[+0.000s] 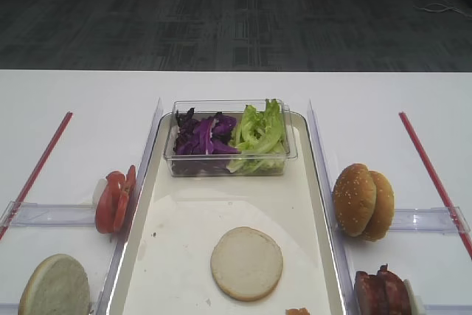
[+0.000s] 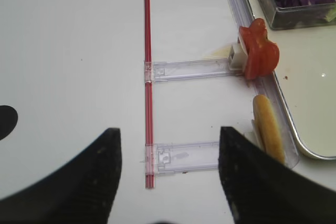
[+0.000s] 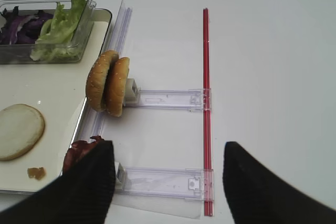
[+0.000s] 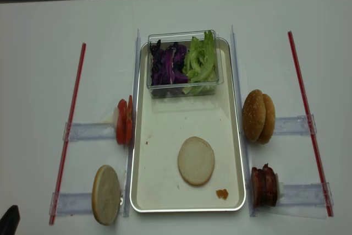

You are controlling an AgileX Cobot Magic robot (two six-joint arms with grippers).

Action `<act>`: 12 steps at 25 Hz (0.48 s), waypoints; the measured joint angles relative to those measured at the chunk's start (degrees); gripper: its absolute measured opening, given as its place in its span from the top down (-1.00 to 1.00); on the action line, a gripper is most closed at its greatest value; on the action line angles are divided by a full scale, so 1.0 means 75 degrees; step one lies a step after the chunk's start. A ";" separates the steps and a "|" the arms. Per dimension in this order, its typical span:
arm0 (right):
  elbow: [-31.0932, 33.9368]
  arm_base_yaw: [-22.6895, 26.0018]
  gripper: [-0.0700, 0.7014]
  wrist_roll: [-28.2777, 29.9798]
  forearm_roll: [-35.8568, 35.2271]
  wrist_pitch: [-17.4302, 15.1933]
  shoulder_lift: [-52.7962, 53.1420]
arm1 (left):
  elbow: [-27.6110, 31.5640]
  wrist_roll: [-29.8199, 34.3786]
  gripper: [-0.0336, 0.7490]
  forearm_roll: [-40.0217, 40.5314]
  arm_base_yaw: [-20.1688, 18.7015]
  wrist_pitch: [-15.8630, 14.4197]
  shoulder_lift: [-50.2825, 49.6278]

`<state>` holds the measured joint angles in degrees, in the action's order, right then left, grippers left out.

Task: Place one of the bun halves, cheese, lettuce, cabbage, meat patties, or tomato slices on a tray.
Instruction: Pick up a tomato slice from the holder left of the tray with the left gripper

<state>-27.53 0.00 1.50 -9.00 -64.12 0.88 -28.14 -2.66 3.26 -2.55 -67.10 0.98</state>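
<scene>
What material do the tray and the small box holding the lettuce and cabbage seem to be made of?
The tray looks like metal: its raised rim is shiny and silvery, while the floor has a cream-white, matte finish, perhaps a coating or liner. The box looks like clear hard plastic: the lettuce and cabbage show through its glossy walls.

The long cream-white tray with the shiny metal rim (image 1: 318, 182) is seen from the front and from above in the first high view, with dark floor shown behind the white table. In the second high view the same tray (image 4: 240, 136) is looked at almost straight down, from farther away. The right wrist view is held low and close over the right side, where the tray's edge (image 3: 100, 40) is seen on its left. The left wrist view is held the same way over the left side, and the tray's rim (image 2: 294, 129) is seen on its right.
</scene>
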 joint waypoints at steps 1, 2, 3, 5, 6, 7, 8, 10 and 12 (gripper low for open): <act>0.0000 0.0000 -0.36 0.0000 0.0000 0.0000 0.0000 | 0.0000 0.0000 -0.16 0.0000 0.0000 0.0000 0.0000; 0.0000 0.0000 -0.36 0.0000 0.0000 0.0000 0.0000 | 0.0000 0.0000 -0.16 0.0000 0.0000 0.0000 0.0000; 0.0000 0.0000 -0.36 0.0000 0.0000 0.0000 0.0000 | 0.0000 0.0000 -0.16 0.0000 0.0000 0.0000 0.0000; 0.0000 0.0000 -0.36 0.0000 0.0000 0.0000 0.0000 | 0.0000 0.0000 -0.16 0.0000 0.0000 0.0000 0.0000; 0.0000 0.0000 -0.36 0.0000 0.0000 0.0000 0.0000 | 0.0000 0.0000 -0.16 0.0000 0.0000 0.0000 0.0000; 0.0000 0.0000 -0.36 0.0000 0.0000 0.0000 0.0000 | 0.0000 0.0000 -0.16 0.0000 0.0000 0.0000 0.0000; 0.0000 0.0000 -0.36 0.0000 0.0000 0.0000 0.0000 | 0.0000 0.0000 -0.16 0.0000 0.0000 0.0000 0.0000; 0.0000 0.0000 -0.36 0.0000 0.0000 0.0000 0.0000 | 0.0000 0.0000 -0.16 0.0000 0.0000 0.0000 0.0000; 0.0000 0.0000 -0.36 0.0000 0.0000 0.0000 0.0000 | 0.0000 0.0000 -0.16 0.0000 0.0000 0.0000 0.0000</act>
<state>-27.53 0.00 1.50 -9.00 -64.12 0.88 -28.14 -2.66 3.26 -2.55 -67.10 0.98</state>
